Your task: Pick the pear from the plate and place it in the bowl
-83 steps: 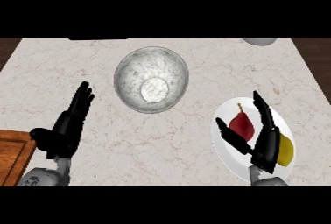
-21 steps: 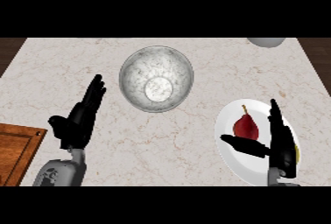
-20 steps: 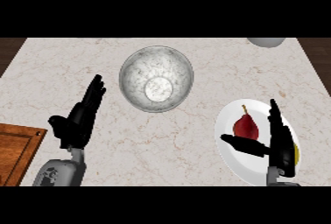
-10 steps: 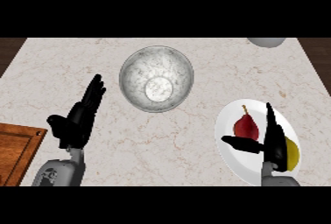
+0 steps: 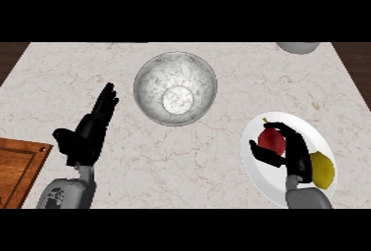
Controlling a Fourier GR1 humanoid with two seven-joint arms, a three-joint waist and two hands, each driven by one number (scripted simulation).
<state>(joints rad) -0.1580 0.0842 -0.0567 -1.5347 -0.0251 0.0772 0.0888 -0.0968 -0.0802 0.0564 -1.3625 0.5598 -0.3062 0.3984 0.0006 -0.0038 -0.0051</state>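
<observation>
Right hand (image 5: pixel 293 156) on the near-right plate (image 5: pixel 264 180). Its fingers (image 5: pixel 287 131) and thumb curl round the red pear (image 5: pixel 271 141), which sits on the plate's far-left part beside a yellow fruit (image 5: pixel 323 169). Bowl (image 5: pixel 176 88) far centre, well apart from the pear. Left hand (image 5: pixel 85 133) over the counter left of the bowl, fingers straight, holding nothing. Wooden board (image 5: pixel 18 169) at near left edge.

From your right hand (image 5: pixel 288 153), curled round the pear (image 5: pixel 271 141) on the plate (image 5: pixel 253 171), bare counter (image 5: pixel 217 144) lies open up-left to the bowl (image 5: pixel 176 88). A yellow fruit (image 5: pixel 324 169) crowds the hand's right; your left hand (image 5: pixel 87 137) rests left of the bowl.
</observation>
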